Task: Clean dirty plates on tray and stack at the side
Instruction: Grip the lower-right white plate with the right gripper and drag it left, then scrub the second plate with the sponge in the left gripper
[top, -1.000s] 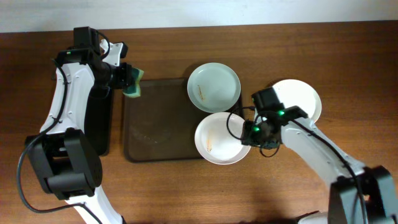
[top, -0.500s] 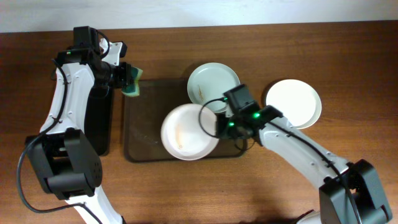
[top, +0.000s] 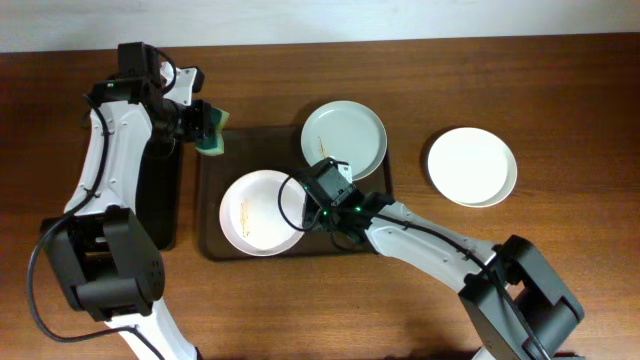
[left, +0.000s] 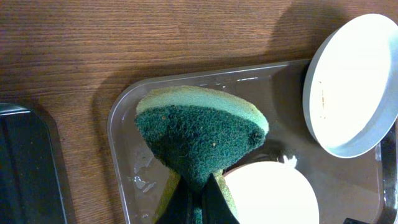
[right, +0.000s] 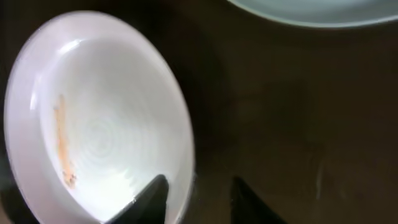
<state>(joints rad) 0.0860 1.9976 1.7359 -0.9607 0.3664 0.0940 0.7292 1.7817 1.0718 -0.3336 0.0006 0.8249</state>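
Plate (top: 258, 212) farther left, rim at right end effector (top: 302, 210)

You will find no text, label, brand, number or sign that can be read in any of the three views.
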